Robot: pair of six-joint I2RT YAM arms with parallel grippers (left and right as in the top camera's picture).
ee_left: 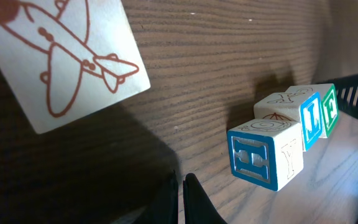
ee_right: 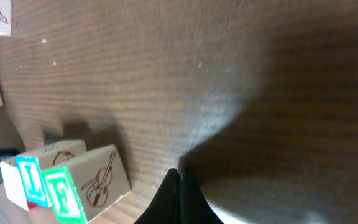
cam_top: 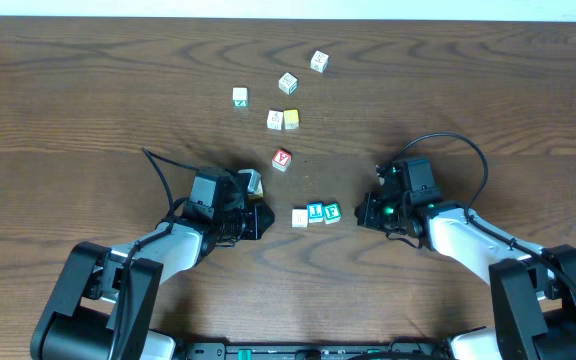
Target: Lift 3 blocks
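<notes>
The cream-faced block [cam_top: 300,217], blue-lettered block [cam_top: 315,212] and green F block [cam_top: 331,212] sit side by side in one row.

Overhead looks straight down on the whole table [cam_top: 88,100] from far up. My wrist cams sit low and close, facing each other across the block row [cam_top: 315,213], shared by all three views.
</notes>
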